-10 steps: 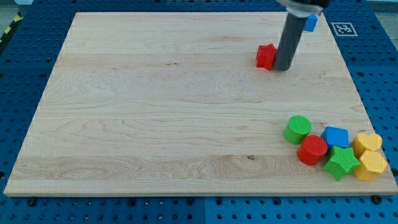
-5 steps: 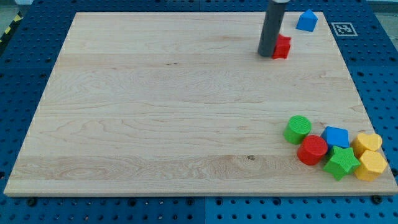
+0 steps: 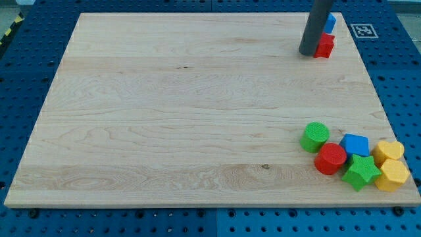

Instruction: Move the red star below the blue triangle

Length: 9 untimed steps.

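The small red star-shaped block (image 3: pixel 323 45) sits in the upper right of the frame on the light wooden desk (image 3: pixel 171 112), directly under the small blue triangular block (image 3: pixel 330 22) and touching or nearly touching it. The task position appears reached or very close.

The tool is a plain dark rod with no jaws, so it holds nothing and has no opening to report. My tip (image 3: pixel 307 53) rests against the star's left side.

Risks, as judgement:
- Further push toward the frame's right would slide the star out from under the triangle, toward the desk edge.
- An upward component would drive the star into the triangle and displace it.
- Contact with a star point may rotate the block.

No containers are present. A loose cluster lies at the lower right: green cylinder (image 3: pixel 315 137), red cylinder (image 3: pixel 329 158), blue block (image 3: pixel 356 144), green star (image 3: pixel 361 172), two yellow blocks (image 3: pixel 391 164).
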### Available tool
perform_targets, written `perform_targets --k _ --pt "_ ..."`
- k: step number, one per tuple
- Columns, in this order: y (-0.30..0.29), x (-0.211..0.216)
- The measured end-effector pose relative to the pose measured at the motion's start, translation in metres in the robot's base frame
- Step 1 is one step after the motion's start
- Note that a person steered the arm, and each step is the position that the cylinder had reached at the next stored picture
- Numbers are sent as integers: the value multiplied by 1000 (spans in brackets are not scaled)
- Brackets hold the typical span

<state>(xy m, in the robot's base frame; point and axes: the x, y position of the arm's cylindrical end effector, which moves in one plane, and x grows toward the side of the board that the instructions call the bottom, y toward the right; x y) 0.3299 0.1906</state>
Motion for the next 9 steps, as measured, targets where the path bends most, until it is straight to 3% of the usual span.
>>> perform_targets --k 1,3,5,7,9 --pt "0 33" --pt "25 -5" --pt "2 1" --pt "29 -33" --pt "32 -30"
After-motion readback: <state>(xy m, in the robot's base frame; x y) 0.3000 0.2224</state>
